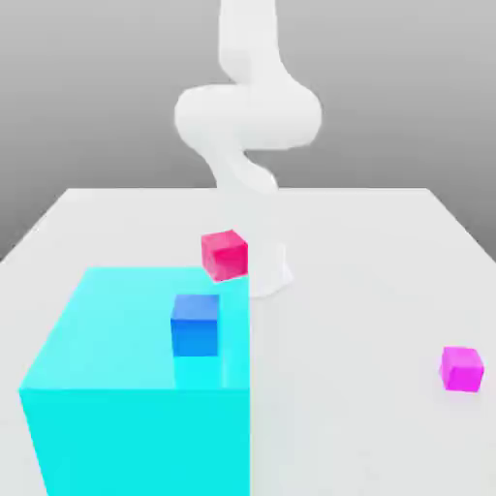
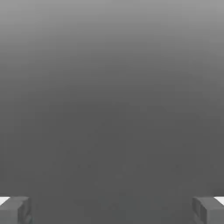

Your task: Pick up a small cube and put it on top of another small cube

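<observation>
Near 4 o'clock in the exterior view, the small, plain, bright magenta-pink cube (image 1: 462, 370) sits on the flat white bench (image 1: 358, 291). It looks smooth and hard. I think it will be light and stiff, and not break or squash, but its slick sides might slip if grabbed at a corner. The best hold would be on two flat sides that face away from each other, halfway up, with a straight, even squeeze.

Around 7 o'clock is a big, smooth cyan block (image 1: 136, 436), and a small blue cube (image 1: 196, 326) with flat sides sits on it. A small crimson-red cube (image 1: 225, 256) is close to the middle, tipped a bit, by the block's far corner. I can't tell if it rests on the block or is behind it. The big block is well apart from the pink cube, so it should not get in the way of the first grab. It could get bumped if the arm swings low over it. The smooth white robot arm (image 1: 249, 116) is up at 12 o'clock.

In the hand view, the pincer (image 2: 112, 211) is wide open, with its two grey tips far apart. It has hold of nothing.
</observation>
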{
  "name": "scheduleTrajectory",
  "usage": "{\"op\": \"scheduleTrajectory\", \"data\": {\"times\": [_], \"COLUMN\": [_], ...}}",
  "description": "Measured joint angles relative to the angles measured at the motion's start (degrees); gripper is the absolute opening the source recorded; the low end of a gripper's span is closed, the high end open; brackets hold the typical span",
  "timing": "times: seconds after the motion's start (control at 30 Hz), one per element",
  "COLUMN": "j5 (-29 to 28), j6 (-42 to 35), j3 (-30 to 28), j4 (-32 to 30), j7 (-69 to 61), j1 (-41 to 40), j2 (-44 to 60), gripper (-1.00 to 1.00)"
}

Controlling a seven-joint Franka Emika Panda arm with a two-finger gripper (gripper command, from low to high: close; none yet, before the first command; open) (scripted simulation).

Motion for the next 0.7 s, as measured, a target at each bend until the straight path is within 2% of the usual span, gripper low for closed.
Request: {"op": "scheduleTrajectory", "data": {"times": [0.43,0.7], "j5": [-0.18,-4.77], "j6": [13.37,21.40], "j3": [8.24,13.98], "j4": [-8.35,-13.39], "j7": [-17.35,-24.68], "j1": [14.87,24.02], "j2": [27.23,44.10], "gripper": [0.00,0.00]}}
